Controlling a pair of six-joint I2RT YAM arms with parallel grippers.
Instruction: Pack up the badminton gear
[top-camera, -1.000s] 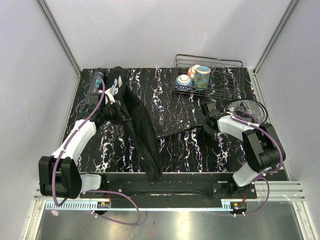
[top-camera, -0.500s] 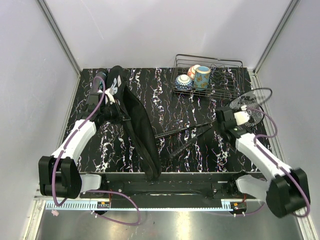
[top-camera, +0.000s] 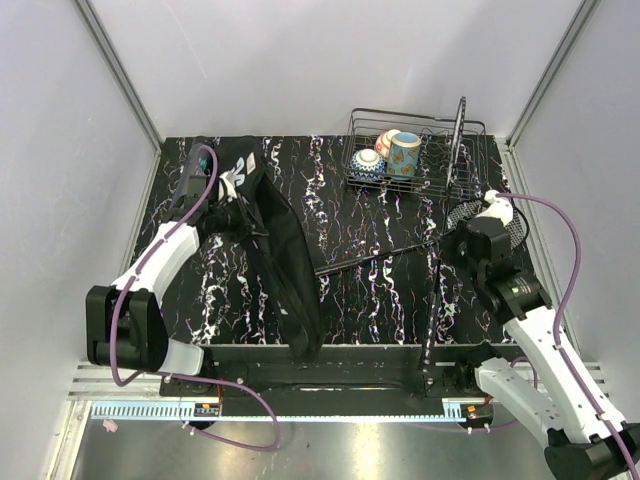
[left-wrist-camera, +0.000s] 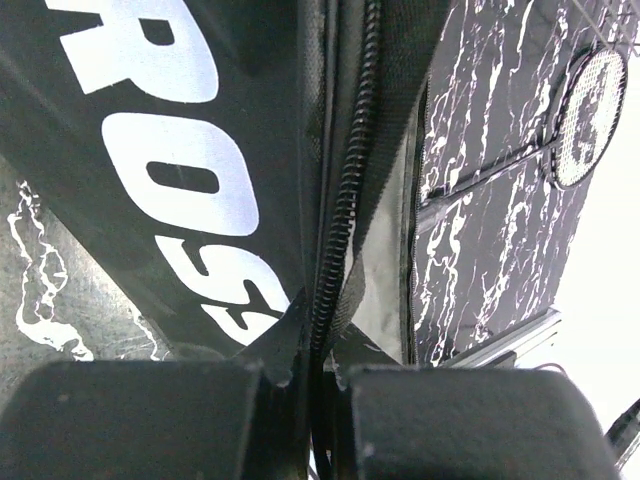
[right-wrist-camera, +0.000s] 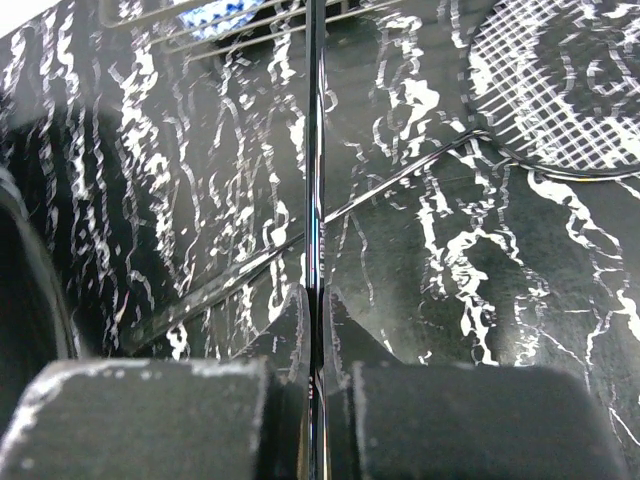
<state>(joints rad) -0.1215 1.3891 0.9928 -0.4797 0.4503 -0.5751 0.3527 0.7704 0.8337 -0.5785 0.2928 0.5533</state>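
At the far left corner sits the dark tube (top-camera: 200, 160), just beside the top end of the long black bag (top-camera: 288, 270). The bag stretches across the table (top-camera: 380, 310) toward the near edge. The left gripper (left-wrist-camera: 320, 375) is clamped tight on the bag's zipper edge (only part of the white lettering shows in the wrist view). Right of the bag a flat racket (top-camera: 375, 258) lies on the table, its head toward the right side. Behind it the wire basket (top-camera: 470, 160) holds painted cups (top-camera: 405, 152). The right gripper (right-wrist-camera: 315, 385) is pinched on the thin shaft of a raised racket (top-camera: 461, 140), clear of the table, nearly upright, edge-on from above.
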